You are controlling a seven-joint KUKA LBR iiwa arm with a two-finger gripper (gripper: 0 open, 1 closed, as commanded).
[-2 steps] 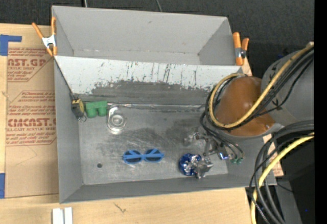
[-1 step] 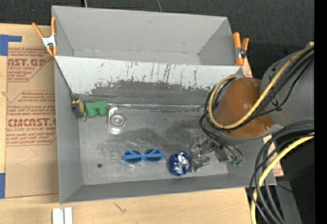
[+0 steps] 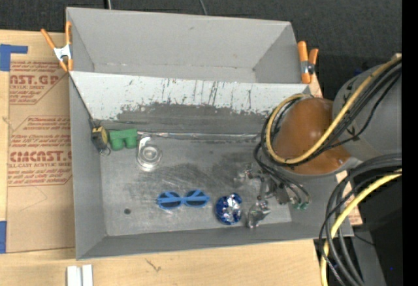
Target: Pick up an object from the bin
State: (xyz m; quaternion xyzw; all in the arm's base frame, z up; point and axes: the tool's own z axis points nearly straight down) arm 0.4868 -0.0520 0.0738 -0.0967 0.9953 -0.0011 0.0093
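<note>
Camera view puts the gripper (image 3: pixel 257 211) just beside a shiny blue ball (image 3: pixel 228 209).

cover (image 3: pixel 310 138): orange-brown, rounded, glossy | cables (image 3: pixel 269 141): black and yellow, looped round cover | arm (image 3: pixel 385 111): grey | gripper (image 3: pixel 256 207): small, bare metal, thin wires

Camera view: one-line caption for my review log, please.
Gripper down in the bin beside a shiny blue ball; blue plastic piece, clear cup and green block lie farther left.
</note>
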